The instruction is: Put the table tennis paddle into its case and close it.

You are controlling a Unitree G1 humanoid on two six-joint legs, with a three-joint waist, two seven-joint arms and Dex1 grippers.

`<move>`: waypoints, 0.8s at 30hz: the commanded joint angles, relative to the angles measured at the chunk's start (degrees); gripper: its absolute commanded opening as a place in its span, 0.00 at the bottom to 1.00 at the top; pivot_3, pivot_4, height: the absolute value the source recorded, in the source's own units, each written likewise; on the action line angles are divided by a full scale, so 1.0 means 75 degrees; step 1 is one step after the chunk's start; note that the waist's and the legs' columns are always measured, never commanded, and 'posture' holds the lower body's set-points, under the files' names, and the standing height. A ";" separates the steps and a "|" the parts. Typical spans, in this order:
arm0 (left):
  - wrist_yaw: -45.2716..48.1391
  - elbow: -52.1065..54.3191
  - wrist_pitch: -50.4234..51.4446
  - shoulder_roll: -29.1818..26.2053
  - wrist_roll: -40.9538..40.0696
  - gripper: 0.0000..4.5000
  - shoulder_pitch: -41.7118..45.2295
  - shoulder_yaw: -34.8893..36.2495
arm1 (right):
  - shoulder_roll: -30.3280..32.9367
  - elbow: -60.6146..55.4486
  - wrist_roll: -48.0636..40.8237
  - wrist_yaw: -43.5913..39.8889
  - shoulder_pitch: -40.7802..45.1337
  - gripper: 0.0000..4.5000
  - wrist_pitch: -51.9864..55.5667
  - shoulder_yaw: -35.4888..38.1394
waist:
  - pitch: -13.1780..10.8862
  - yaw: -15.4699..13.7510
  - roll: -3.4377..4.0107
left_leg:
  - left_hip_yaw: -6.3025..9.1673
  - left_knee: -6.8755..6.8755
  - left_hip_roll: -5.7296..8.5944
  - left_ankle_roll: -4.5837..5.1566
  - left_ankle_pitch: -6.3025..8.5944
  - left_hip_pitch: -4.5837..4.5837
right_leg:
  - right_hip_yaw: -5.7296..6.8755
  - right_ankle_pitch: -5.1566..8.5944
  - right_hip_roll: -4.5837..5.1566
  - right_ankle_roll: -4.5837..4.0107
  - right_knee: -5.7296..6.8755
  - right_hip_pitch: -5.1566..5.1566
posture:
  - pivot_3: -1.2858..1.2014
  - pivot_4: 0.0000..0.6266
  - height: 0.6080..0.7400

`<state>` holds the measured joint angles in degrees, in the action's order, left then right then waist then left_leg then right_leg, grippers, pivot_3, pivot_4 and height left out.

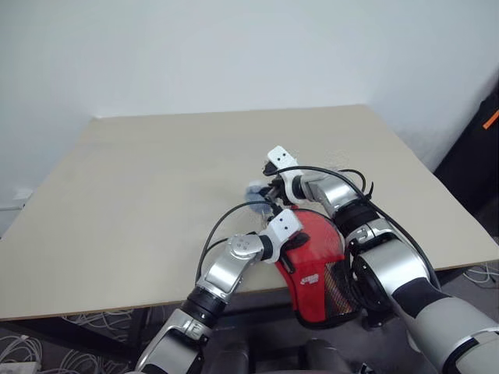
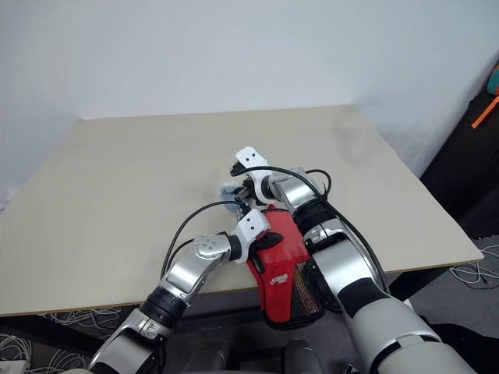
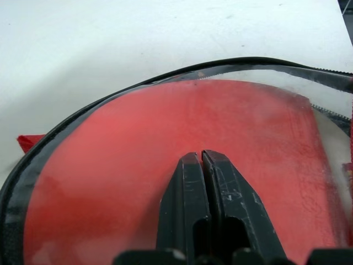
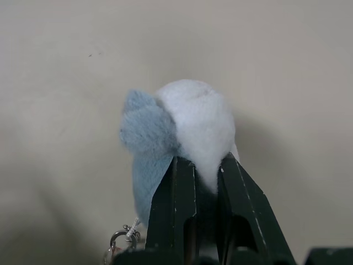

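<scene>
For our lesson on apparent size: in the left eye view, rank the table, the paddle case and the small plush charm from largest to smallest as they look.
1. Table, by far the largest.
2. Case with the red paddle inside.
3. Plush charm, smallest, partly hidden by the right gripper.

Silver arms, black cables, white wrist housings

One beige bench (image 1: 140,202); one small blue-and-white plush toy (image 4: 182,132) with metal ring (image 4: 118,238); loose cables (image 1: 86,319) on floor beneath.
</scene>
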<state>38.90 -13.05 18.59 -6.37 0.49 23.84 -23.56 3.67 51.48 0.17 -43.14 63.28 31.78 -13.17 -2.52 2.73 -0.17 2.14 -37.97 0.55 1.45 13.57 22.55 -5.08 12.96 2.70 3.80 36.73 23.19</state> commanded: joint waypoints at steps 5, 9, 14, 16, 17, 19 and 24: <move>0.0104 -0.0488 0.0167 0.0073 0.0180 0.00 -0.0047 -0.0279 | -0.0176 0.0098 0.0325 0.0483 0.0373 0.00 -0.0689 -0.0019 | 0.0001 0.0001 0.0000 | 0.0001 0.0000 0.0000 0.0000 0.0000 -0.0001 | 0.0001 0.0000 0.0000 0.0000 0.0000 -0.0001 | 0.52 0.00 1.00; 0.0114 -0.0505 0.0152 0.0085 0.0208 0.00 -0.0026 -0.0271 | -0.0214 0.0501 0.0586 0.1047 0.0425 0.00 -0.1065 -0.0012 | 0.0002 0.0000 0.0000 | 0.0001 0.0000 0.0000 0.0000 0.0000 -0.0001 | 0.0000 -0.0002 0.0000 -0.0002 0.0001 -0.0001 | 0.52 0.00 1.00; 0.0108 -0.0553 0.0106 0.0086 0.0251 0.00 0.0016 -0.0254 | -0.0091 0.1379 0.0816 0.2083 0.0614 0.00 -0.1510 0.0142 | 0.0002 0.0000 0.0000 | 0.0001 0.0001 0.0000 0.0000 0.0000 -0.0002 | 0.0000 -0.0005 0.0000 -0.0009 0.0001 -0.0002 | 0.52 0.00 1.00; 0.0123 -0.0566 0.0088 0.0071 0.0261 0.00 0.0018 -0.0238 | -0.0008 0.1651 0.0811 0.2346 0.0699 0.00 -0.1621 0.0226 | 0.0003 -0.0001 0.0000 | 0.0001 0.0001 0.0000 0.0000 0.0000 -0.0003 | 0.0000 -0.0011 0.0001 -0.0018 0.0000 -0.0004 | 0.52 0.00 1.00; 0.0127 -0.0588 0.0078 0.0073 0.0265 0.00 0.0028 -0.0232 | 0.0024 0.1754 0.0812 0.2417 0.0735 0.00 -0.1678 0.0258 | 0.0003 -0.0001 0.0000 | 0.0001 0.0001 0.0001 0.0000 0.0000 -0.0003 | 0.0000 -0.0011 0.0000 -0.0018 0.0000 -0.0005 | 0.52 0.00 1.00; 0.0134 -0.0627 0.0061 0.0064 0.0274 0.00 0.0043 -0.0221 | 0.0122 0.1934 0.0812 0.2544 0.0812 0.00 -0.1760 0.0339 | 0.0003 -0.0002 0.0001 | 0.0001 0.0000 0.0001 0.0000 0.0000 -0.0004 | 0.0000 -0.0010 0.0001 -0.0017 0.0000 -0.0006 | 0.52 0.00 1.00; 0.0159 -0.0702 0.0027 0.0051 0.0283 0.00 0.0084 -0.0211 | 0.0393 0.2107 0.0810 0.2645 0.0928 0.00 -0.1825 0.0468 | 0.0003 -0.0002 0.0001 | 0.0002 -0.0001 0.0004 0.0001 -0.0001 -0.0005 | 0.0000 -0.0010 0.0002 -0.0016 -0.0001 -0.0010 | 0.52 0.00 1.00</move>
<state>40.00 -15.21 17.64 -5.87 1.25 25.23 -23.53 4.92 68.21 5.67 -24.86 67.43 19.52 -10.78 -2.49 2.71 -0.16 2.16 -37.97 0.57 1.47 13.56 22.51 -5.09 12.89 2.72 3.68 36.72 23.12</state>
